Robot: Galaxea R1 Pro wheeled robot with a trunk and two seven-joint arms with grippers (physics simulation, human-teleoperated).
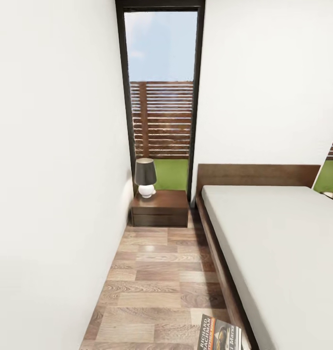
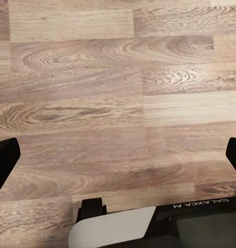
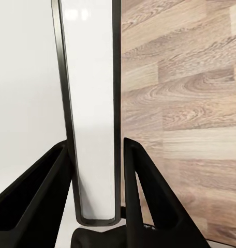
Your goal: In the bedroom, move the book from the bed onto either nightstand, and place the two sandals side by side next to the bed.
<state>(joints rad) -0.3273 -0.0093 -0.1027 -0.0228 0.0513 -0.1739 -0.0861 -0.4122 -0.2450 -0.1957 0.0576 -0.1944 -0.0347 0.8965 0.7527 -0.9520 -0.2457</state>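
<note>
A narrow strip of plank floor [image 1: 151,287] runs between the white wall [image 1: 49,194] and the bed [image 1: 283,253] frame's edge to the nightstand [image 1: 160,208]. The book [image 1: 219,334], reading "RICHARD BACHMAN", shows at the bottom beside the bed. The right pincer [image 3: 97,191] grips its edge; the left pincer [image 2: 118,155] gapes wide over bare floor.

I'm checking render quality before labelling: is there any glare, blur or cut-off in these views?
Head view: even daylight, nightstand top faintly glossy, soft shadow along the bed frame, book cropped at the bottom edge, its lettering slightly soft. Left wrist view: sharp floor grain, no glare. Right wrist view: the book's edge between the right gripper fingers looks washed out white.
</note>
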